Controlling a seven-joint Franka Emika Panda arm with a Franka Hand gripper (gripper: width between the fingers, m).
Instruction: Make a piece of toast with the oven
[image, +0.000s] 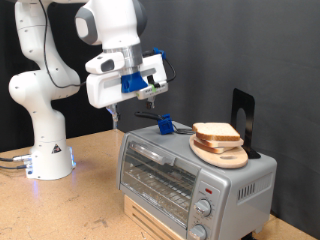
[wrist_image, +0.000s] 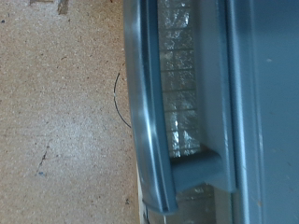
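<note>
The oven (image: 190, 175) is a silver-grey toaster oven on a wooden base at the exterior view's lower right, and its glass door looks closed. Three slices of bread lie stacked on a round light-wood board (image: 225, 154) on the oven's top. My gripper (image: 148, 98) hangs in the air above the oven's top end nearer the exterior view's left, touching nothing, with nothing visible between its fingers. The wrist view looks down on the oven's door handle (wrist_image: 149, 121) and glass door (wrist_image: 182, 84). The gripper's fingers do not appear in that view.
A small blue object (image: 165, 124) sits on the oven top just below the gripper. A black stand (image: 243, 115) rises behind the board. The robot's white base (image: 50, 155) stands on the wooden table (wrist_image: 56, 121) at the exterior view's left. A thin wire (wrist_image: 117, 93) lies on the table by the oven.
</note>
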